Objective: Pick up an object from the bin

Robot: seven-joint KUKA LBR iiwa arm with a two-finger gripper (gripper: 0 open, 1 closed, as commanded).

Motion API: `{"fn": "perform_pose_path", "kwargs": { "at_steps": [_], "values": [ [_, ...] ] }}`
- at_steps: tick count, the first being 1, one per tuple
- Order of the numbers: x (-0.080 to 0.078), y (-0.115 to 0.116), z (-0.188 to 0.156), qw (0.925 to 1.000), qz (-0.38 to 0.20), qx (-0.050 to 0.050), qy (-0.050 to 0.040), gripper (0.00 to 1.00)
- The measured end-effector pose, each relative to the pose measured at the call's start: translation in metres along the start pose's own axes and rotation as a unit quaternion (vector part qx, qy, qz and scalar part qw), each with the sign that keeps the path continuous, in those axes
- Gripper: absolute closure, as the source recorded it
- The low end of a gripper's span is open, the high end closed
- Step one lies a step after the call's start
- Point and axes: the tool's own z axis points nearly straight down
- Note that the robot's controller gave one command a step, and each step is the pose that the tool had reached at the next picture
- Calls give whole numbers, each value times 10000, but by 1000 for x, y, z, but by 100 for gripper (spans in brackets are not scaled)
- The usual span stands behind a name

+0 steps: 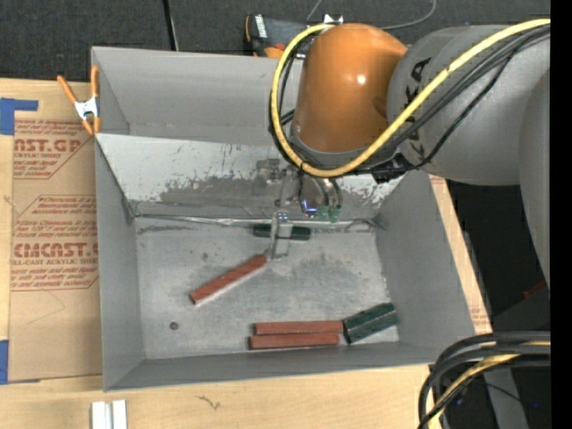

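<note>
Reddish-brown, and nearest the front wall of the grey metal bin (179, 159), two long flat bars (295, 333) lie side by side, touching along their length and running parallel to that wall. Just to their right, touching their end, a dark green block (369, 323) lies at a slight angle, its far end turned up and to the right.

Further in, near the middle of the bin floor, a third reddish-brown bar lies alone. This slanted bar (228, 281) runs from lower left to upper right, well apart from the pair at the front.

My hand (281, 239) hangs straight down at the upper right end of that slanted bar. Its tip is low over the floor and just beside the bar's end. I cannot tell whether it touches the bar, how far my hand is open, or whether it has hold of anything.

Right behind my hand, close to where the floor meets the sloping back wall, a small dark green piece (296, 233) lies crosswise, partly hidden by the hand.

Above it all sits the rounded orange cover (349, 83) on my wrist, with yellow and black cables looped around it, and my grey arm (483, 105) comes in from the right.
</note>
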Motion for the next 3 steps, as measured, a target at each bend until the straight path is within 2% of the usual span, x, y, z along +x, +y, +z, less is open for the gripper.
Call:
{"fn": "perform_pose_path", "kwargs": {
  "at_steps": [1, 2, 3],
  "values": [
    [43, 20, 155, 9732, -2301, -1, 34, 0],
    [42, 20, 153, 9734, -2293, -2, 8, 100],
    [50, 22, -54, 9727, -2320, 5, -47, 100]
  ]
}}
